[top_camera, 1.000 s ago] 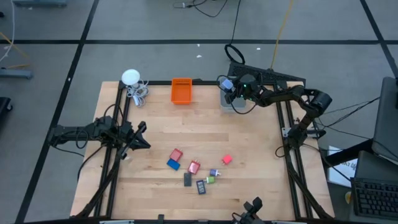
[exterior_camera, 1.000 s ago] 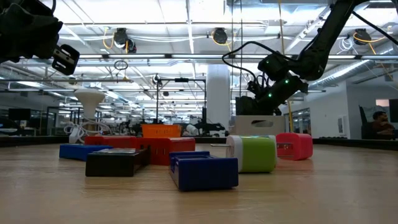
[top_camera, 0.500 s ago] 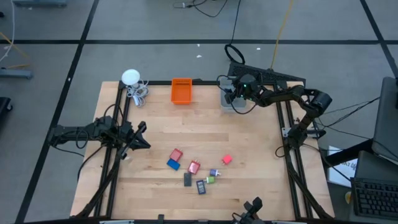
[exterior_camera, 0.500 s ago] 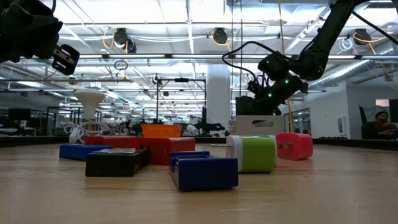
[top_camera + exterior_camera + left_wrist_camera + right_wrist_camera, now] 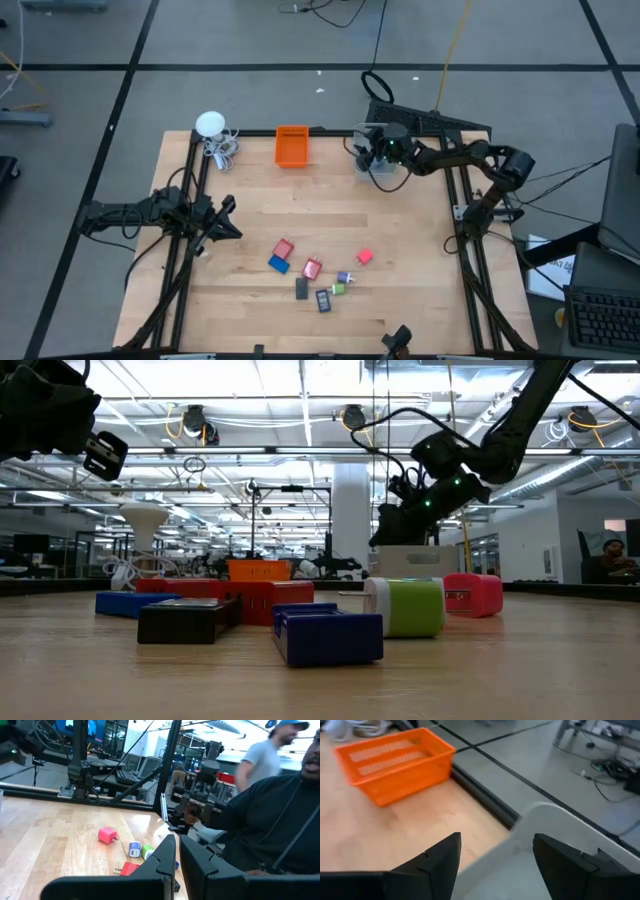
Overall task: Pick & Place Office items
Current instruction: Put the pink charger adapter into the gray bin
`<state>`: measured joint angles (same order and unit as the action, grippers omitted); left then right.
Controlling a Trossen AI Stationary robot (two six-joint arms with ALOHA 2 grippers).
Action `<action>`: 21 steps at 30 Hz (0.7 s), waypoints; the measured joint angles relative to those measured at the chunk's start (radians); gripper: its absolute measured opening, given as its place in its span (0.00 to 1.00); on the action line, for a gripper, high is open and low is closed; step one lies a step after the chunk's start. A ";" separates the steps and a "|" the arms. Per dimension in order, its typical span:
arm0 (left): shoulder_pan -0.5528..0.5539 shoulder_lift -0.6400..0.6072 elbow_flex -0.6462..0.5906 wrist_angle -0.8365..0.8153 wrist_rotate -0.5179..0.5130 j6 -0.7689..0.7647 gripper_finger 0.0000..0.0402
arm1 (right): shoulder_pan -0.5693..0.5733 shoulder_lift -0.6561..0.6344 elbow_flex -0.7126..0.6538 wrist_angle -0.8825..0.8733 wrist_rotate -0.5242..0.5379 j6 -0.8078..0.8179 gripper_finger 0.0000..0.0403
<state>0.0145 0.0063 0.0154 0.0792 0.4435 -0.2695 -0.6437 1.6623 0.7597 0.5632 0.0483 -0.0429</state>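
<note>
My right end effector (image 5: 370,152) hangs over the clear grey bin (image 5: 555,845) at the far right of the tabletop (image 5: 260,215), its two dark fingers (image 5: 437,862) spread apart with nothing between them; the bin's pale rim shows in the gap. The orange bin (image 5: 291,146) stands beside it, further along the same far edge, and beyond that the white round gadget (image 5: 210,124) with its coiled cable.

The office items lie well apart from this end effector, in a loose cluster toward the near edge of the tabletop. Nearest to it is the pink charger block (image 5: 364,257), lying alone on the side of the cluster closest to my right arm. Farther off come a small blue and white piece (image 5: 345,277) touching or just beside a green bit (image 5: 338,289), then a red plug block (image 5: 312,268), a second red block (image 5: 283,248), a blue block (image 5: 278,264) just beside that, and two dark flat rectangles (image 5: 301,288) (image 5: 323,300) at the cluster's near side.

My left end effector (image 5: 228,218) waits over the left side of the tabletop, fingers pressed together and empty, with the cluster near it, the red and blue blocks closest. Past its fingers (image 5: 167,857) a person in dark clothing shows beyond the tabletop edge.
</note>
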 joint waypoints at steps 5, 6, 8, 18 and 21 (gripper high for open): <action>0.000 0.000 0.000 0.000 0.000 0.000 0.06 | 0.074 -0.034 0.000 -0.002 0.000 0.000 0.59; 0.000 0.000 0.000 0.000 0.000 0.000 0.06 | 0.091 -0.040 0.000 -0.007 0.000 0.004 0.59; 0.000 0.000 0.000 0.000 0.000 0.000 0.06 | 0.133 -0.049 0.000 -0.007 0.000 0.008 0.59; 0.000 0.000 0.000 0.000 0.000 0.000 0.06 | 0.401 -0.102 0.000 -0.014 -0.001 0.044 0.59; 0.000 0.000 0.000 0.000 0.000 0.000 0.06 | 0.494 -0.102 0.000 -0.016 -0.001 0.065 0.59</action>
<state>0.0143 0.0066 0.0154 0.0795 0.4435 -0.2695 -0.1494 1.5604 0.7593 0.5468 0.0475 0.0219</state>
